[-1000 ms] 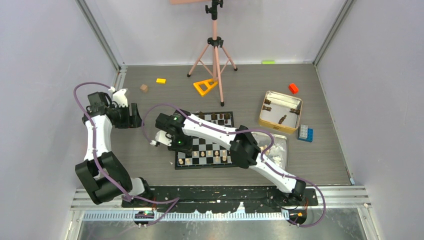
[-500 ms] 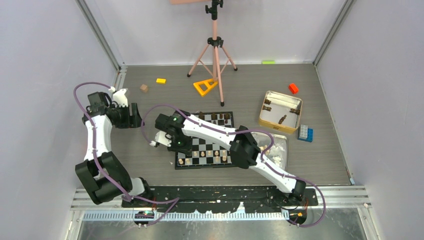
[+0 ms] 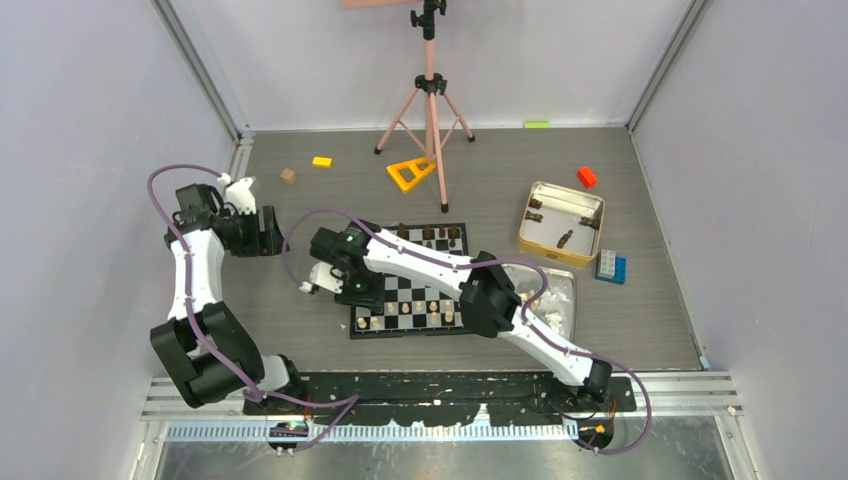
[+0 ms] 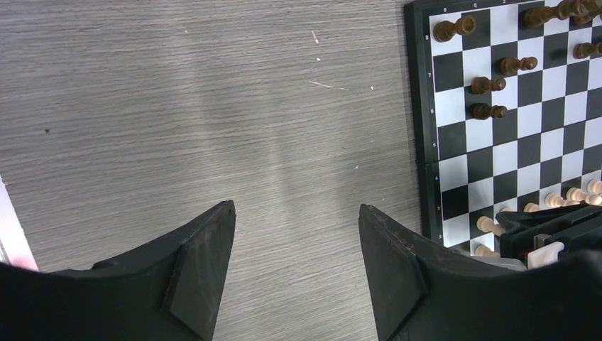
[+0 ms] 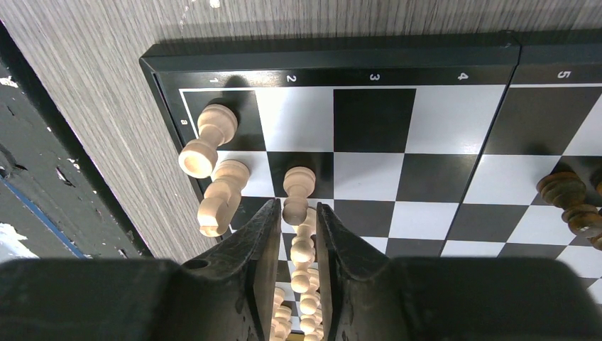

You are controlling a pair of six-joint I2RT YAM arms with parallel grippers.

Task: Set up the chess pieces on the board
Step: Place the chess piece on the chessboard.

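The board [image 3: 455,331] lies at the table's middle, mostly under my right arm. Light chess pieces line its near rows and dark ones [image 4: 488,84] stand on the far side. My right gripper [image 5: 298,206] hovers over the board's near-left corner [image 5: 369,110]. Its fingers flank the head of an upright light pawn [image 5: 298,186] with thin gaps either side, so it is open. Two more light pieces [image 5: 206,145] stand just on the near side of that pawn. My left gripper [image 4: 296,209] hangs open and empty over bare table left of the board.
A gold-rimmed tin [image 3: 523,228] with a few dark pieces sits at the back right, a silver tray [image 3: 562,300] in front of it. A pink tripod [image 3: 430,120], a yellow triangle [image 3: 411,173] and coloured blocks [image 3: 610,266] lie behind and beside the board.
The right gripper's jaws have parted slightly around the light pawn. Neither arm has visibly moved.
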